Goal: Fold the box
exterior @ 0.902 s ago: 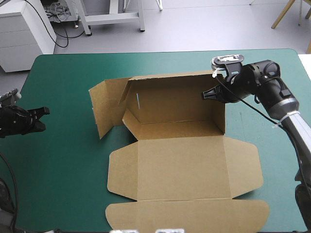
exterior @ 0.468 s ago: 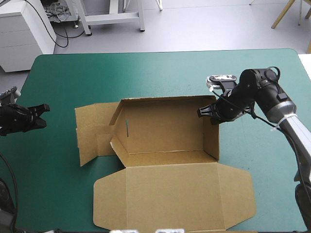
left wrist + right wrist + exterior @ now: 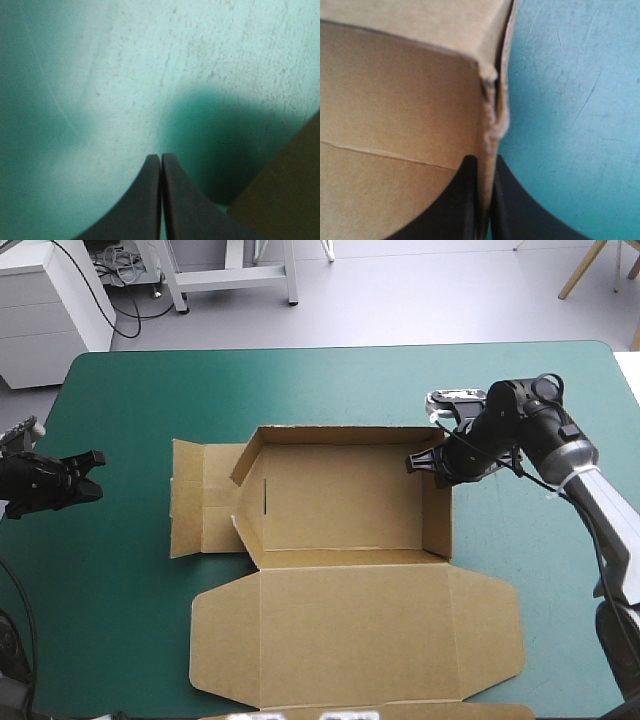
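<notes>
The brown box (image 3: 340, 505) sits mid-table as an open tray, its far, near and right walls raised and its lid (image 3: 355, 635) flat toward the near edge. The left end flap's outer part tilts up off the cover. My right gripper (image 3: 425, 465) is shut on the box's right wall at its far corner; in the right wrist view the wall edge (image 3: 492, 130) runs between the two black fingers (image 3: 505, 205). My left gripper (image 3: 92, 475) hovers near the table's left edge, shut and empty, with a corner of brown board (image 3: 285, 190) beside it.
Bare teal-green cover (image 3: 300, 380) stretches beyond the box toward the far edge and to the right of it (image 3: 545, 570). The lid's front flap reaches the table's near edge.
The box slid toward the near-left, then shifted back slightly right and squared up, its left flap's outer part still tilted up. My right gripper moved with the wall it holds. The left gripper stayed put.
</notes>
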